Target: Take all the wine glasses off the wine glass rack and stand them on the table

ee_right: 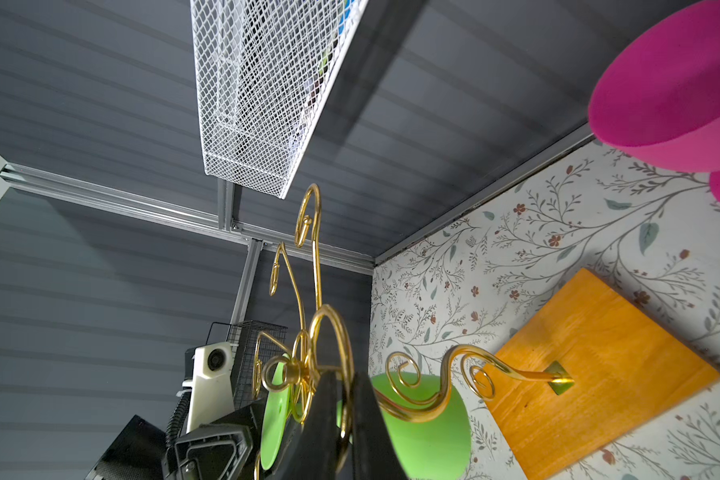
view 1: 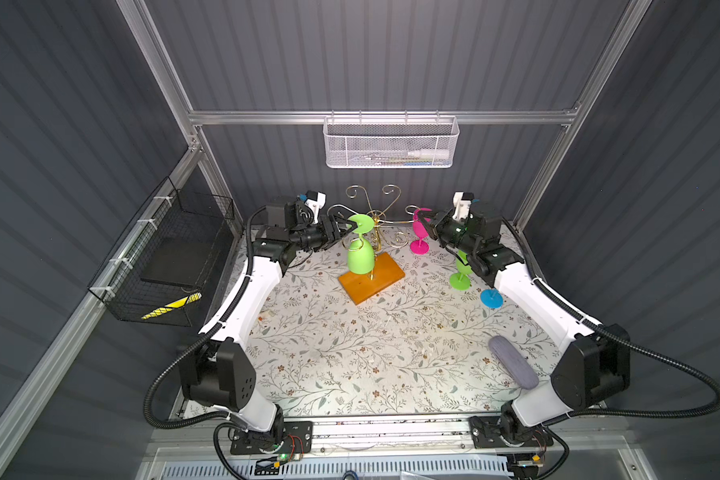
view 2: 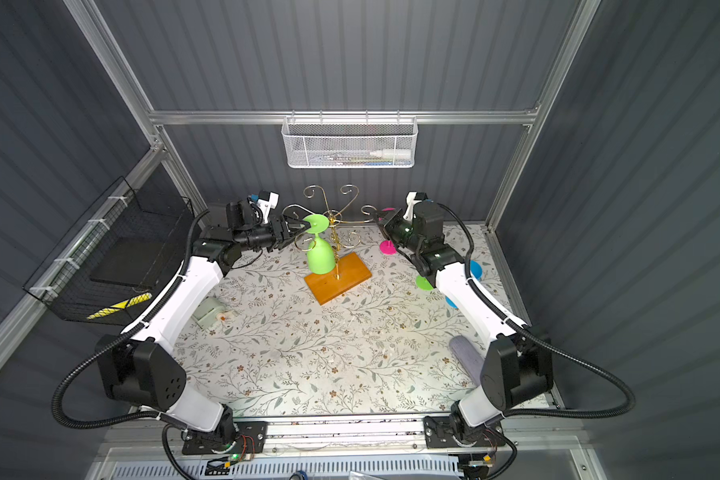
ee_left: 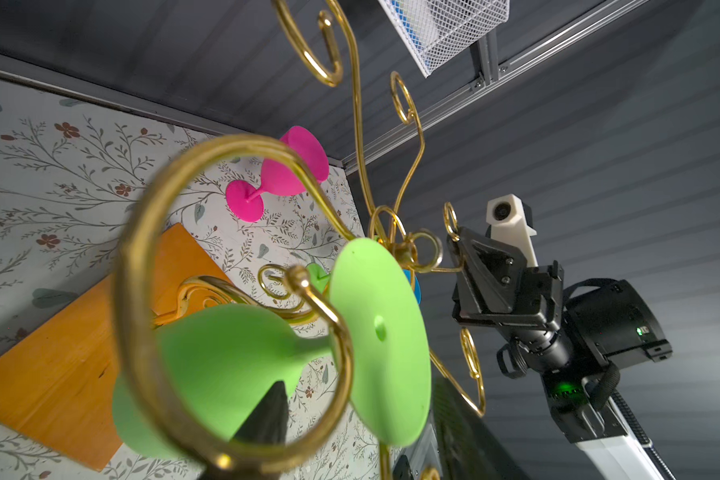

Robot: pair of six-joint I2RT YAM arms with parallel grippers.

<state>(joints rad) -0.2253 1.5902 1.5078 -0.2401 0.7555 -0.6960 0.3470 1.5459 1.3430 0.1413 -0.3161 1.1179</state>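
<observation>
One floral table (view 1: 350, 353), grey walls (view 1: 371, 54); left gripper (view 1: 347, 230) gapes around wine glass (view 1: 360, 257), right gripper (view 1: 420, 215) clamps rack (view 1: 387, 272).

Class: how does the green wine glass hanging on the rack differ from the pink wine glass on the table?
The green wine glass hangs upside down, foot up; the pink wine glass stands upright on its foot. The green one is carried by the wine glass rack, clear of the table; the pink one rests on the table beside the rack. Both are opaque, stemmed and alike in shape.

No legible text, label or number.
</observation>
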